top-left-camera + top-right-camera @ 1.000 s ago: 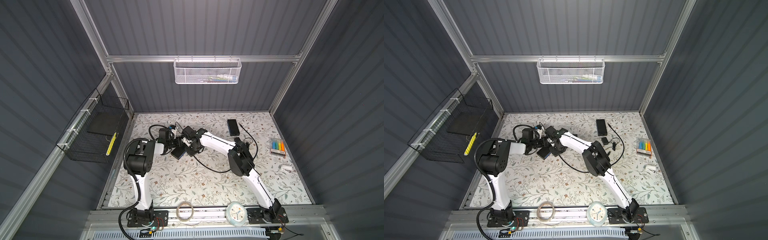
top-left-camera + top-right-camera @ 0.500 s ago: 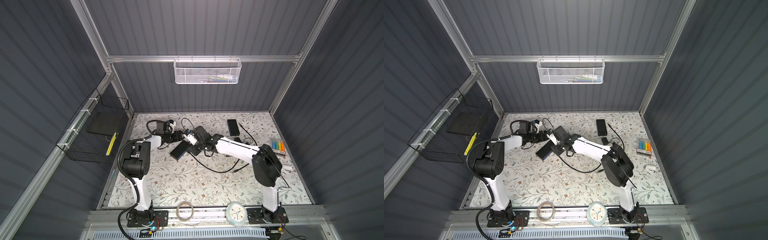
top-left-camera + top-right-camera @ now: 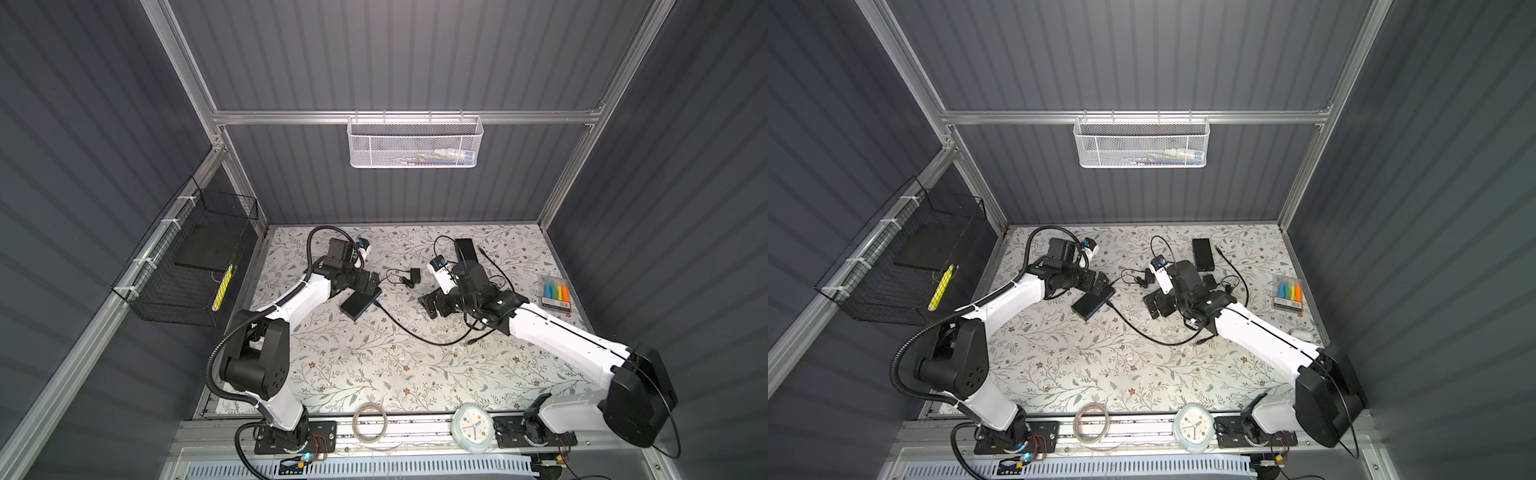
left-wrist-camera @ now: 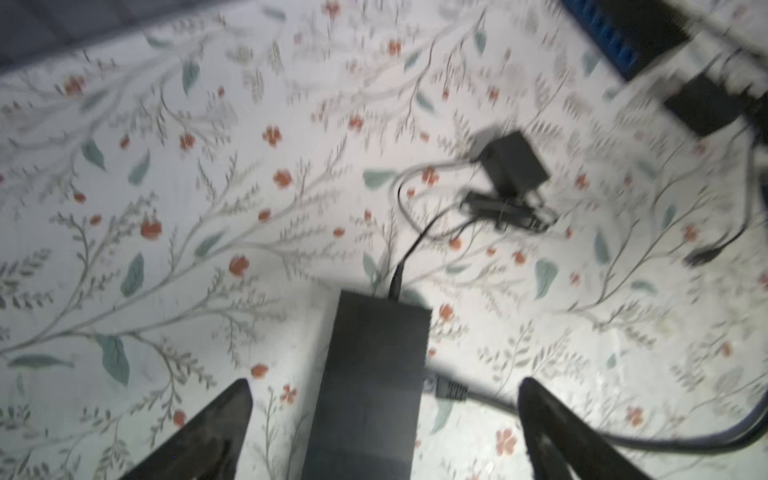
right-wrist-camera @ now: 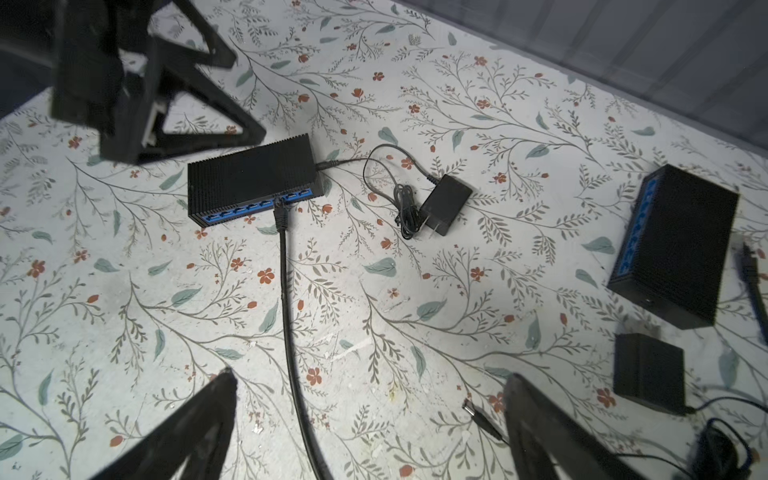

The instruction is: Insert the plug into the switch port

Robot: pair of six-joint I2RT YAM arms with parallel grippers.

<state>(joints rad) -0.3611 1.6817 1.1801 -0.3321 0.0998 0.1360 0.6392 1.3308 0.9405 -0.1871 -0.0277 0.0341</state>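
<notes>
Both hands open, empty: left hand (image 3: 368, 284) just beside network switch (image 5: 249, 178), right hand (image 3: 432, 305) apart mid-counter (image 3: 374, 365); Ethernet plug (image 5: 280, 216) looks seated, needs no holding.

You're looking at a black ribbed switch box (image 5: 249, 170) with a blue port strip (image 5: 253, 210), a black round cable (image 5: 284, 291), a black power adapter (image 5: 446, 203), and a white surface (image 5: 457, 257) printed with grey vines, green leaves and red flowers.
</notes>
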